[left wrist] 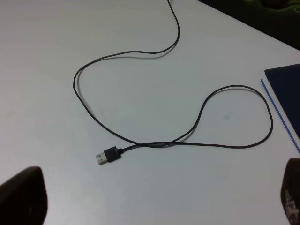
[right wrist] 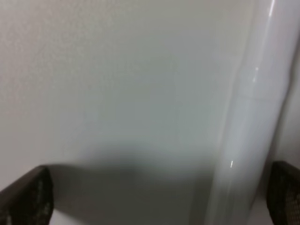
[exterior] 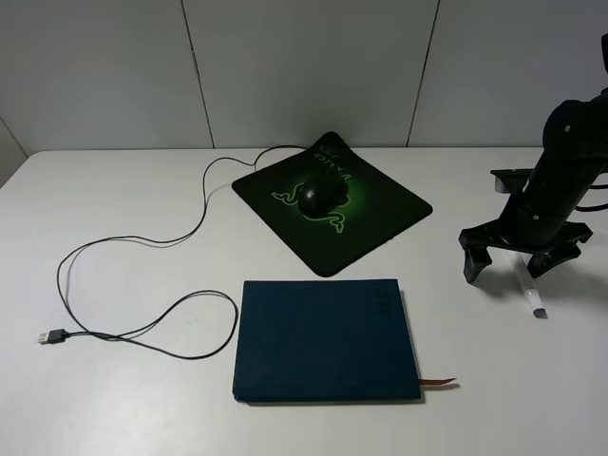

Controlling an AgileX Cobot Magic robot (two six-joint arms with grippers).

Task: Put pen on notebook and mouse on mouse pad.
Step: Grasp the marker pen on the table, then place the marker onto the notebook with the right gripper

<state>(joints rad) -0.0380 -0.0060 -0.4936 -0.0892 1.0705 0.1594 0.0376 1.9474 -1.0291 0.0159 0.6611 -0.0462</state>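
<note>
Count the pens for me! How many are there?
1. The white pen lies on the table at the right, under the open right tool. The arm covers a bit of table, so another could hide there.

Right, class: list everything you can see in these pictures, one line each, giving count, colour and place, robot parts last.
mouse: 1, black, on the pad
pad: 1, black with green logo, far middle of table
cable: 1, black, looping over table's left side to a plug
notebook: 1, dark blue, near middle, brown ribbon sticking out
pen: 1, white, on table at right
table: 1, white
right tool: 1, black, open, over the pen
left tool: 1, black, open, short of the plug
</note>
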